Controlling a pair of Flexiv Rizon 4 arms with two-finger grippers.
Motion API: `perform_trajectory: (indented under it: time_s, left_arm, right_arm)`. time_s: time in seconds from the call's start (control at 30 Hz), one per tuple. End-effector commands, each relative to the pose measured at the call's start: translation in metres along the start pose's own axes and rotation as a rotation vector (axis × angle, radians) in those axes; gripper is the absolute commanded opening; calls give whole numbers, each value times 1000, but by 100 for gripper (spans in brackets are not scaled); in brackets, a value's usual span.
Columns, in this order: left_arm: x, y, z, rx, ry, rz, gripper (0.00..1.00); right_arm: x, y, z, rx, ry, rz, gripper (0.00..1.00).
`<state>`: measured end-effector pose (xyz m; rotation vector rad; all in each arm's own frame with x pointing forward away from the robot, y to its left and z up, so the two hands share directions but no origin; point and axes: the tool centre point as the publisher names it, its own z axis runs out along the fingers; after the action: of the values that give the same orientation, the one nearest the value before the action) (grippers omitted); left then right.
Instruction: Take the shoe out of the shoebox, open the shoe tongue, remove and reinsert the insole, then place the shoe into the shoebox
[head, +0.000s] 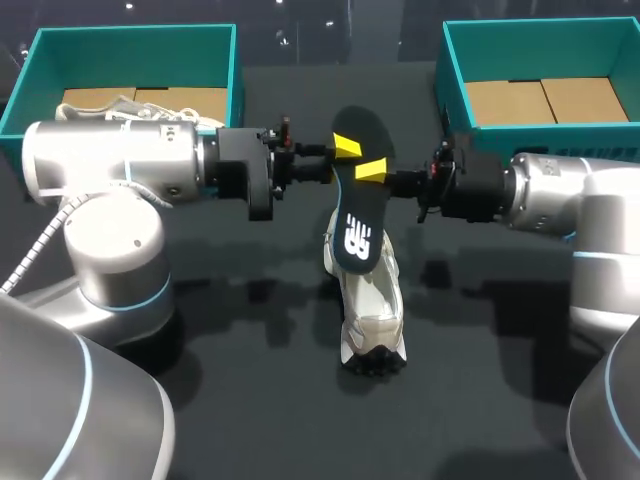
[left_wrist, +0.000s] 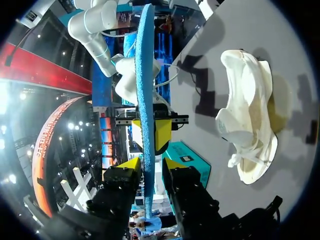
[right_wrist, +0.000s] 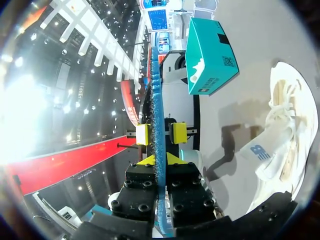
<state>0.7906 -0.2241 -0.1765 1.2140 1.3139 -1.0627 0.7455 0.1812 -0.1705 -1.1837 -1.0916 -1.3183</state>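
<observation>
A dark insole (head: 358, 200) with a blue underside (left_wrist: 145, 75) is held flat over the white shoe (head: 372, 310), which lies on the black table. My right gripper (head: 370, 170) is shut on the insole's edge (right_wrist: 156, 100), its fingers (right_wrist: 159, 160) pressed to both faces. Facing it from the other side, my left gripper (head: 347, 148) is open, and its fingers (left_wrist: 150, 167) flank the insole with small gaps. In the wrist views the shoe (left_wrist: 250, 115) (right_wrist: 285, 130) lies beside and below the grippers.
A teal shoebox (head: 232, 70) stands at the back left with another white shoe (head: 120, 108) inside. A second teal shoebox (head: 450, 70) stands at the back right, showing a cardboard bottom. Bare black tabletop (head: 250, 400) surrounds the shoe.
</observation>
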Motion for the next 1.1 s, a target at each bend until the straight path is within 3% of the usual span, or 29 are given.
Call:
perform_trajectory:
  time_s: [0.03,0.17,0.3,0.37,0.63,0.7,0.73,0.77,1.1]
  left_arm:
    - [2,0,6,-4,-3,0,27]
    - [2,-1,8,-6,0,2,24]
    - [2,-1,9,-8,2,1,11]
    - [3,-1,10,-9,3,1,0]
    - [3,-1,10,-10,4,6,0]
    - [3,-2,8,-10,3,8,0]
    - [2,-3,7,-10,3,9,0]
    - [2,-3,6,-11,3,9,0]
    - [-9,-15,-27,-36,19,-34,0]
  right_arm:
    - [-2,2,2,7,0,2,0]
    - [-2,2,3,8,1,3,0]
    - [-3,1,3,10,3,2,0]
    - [-3,1,3,12,4,4,0]
    - [-4,1,3,21,5,5,0]
    - [-3,0,1,20,6,2,42]
    - [-3,0,0,17,5,0,96]
    - [-3,0,-2,17,6,-6,100]
    - [3,-1,-37,26,-62,-130,100]
